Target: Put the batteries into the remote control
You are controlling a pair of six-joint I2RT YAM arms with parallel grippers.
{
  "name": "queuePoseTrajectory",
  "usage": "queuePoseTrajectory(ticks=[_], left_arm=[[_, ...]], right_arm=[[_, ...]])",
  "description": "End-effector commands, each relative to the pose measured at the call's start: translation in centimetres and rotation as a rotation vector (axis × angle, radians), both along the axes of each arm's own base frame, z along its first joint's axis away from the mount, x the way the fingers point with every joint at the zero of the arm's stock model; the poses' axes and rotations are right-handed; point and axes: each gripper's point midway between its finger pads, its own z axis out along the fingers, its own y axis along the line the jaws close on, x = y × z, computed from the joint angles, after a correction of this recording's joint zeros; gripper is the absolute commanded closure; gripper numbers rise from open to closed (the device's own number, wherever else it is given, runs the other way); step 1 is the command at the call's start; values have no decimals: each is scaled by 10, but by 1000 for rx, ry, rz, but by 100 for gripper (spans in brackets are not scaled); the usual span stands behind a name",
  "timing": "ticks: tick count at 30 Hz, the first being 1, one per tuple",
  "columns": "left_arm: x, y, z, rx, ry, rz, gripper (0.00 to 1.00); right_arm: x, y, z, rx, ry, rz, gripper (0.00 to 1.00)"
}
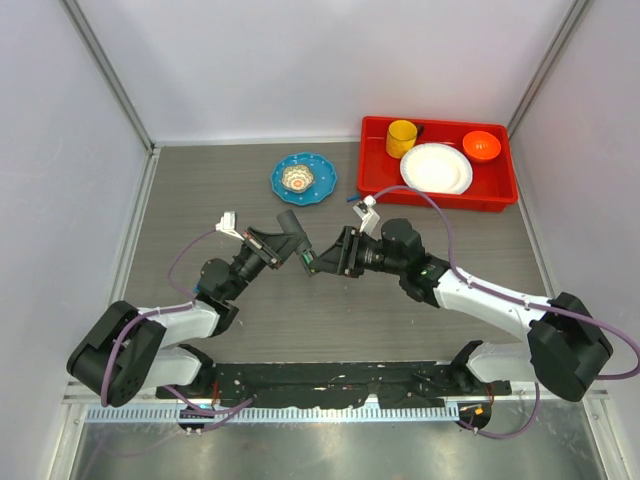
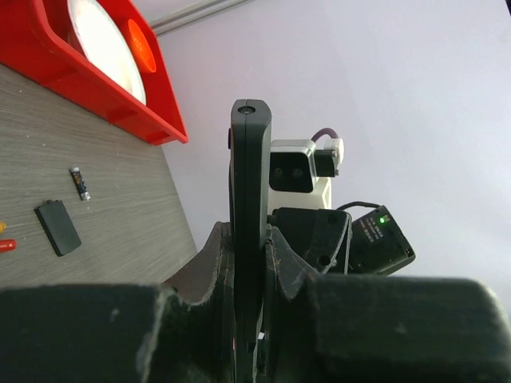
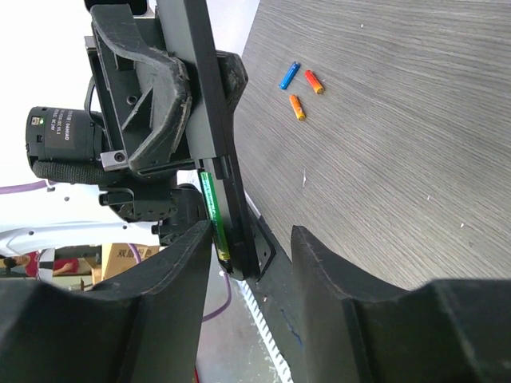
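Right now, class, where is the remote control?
Top view, centre: the remote control is above the table, clamped in the left gripper, one end inside the open right gripper.

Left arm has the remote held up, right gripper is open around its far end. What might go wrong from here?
1. Only the left gripper clamps the remote control, held off the table; a push from the open right gripper may twist or slip it.
2. The compartment is uncovered, the black cover lies on the table; the green strip inside, perhaps a battery, may fall out.
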Motion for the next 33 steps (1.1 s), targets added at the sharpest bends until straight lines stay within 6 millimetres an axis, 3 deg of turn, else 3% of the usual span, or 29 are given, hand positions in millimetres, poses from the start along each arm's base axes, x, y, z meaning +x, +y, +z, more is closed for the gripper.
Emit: queuePoseTrajectory(ticks=[1, 8, 18, 33], left_arm=[[-22, 13, 74, -159, -274, 1, 100], [-21, 13, 68, -147, -262, 6, 100], [-22, 13, 75, -158, -276, 0, 100], [-20, 9, 92, -187, -305, -12, 100]], right_arm=[[3, -2, 20, 34, -35, -11, 48], [4, -8, 45, 60, -74, -27, 41], [10, -11, 24, 25, -45, -42, 42], [8, -9, 10, 10, -9, -26, 43]])
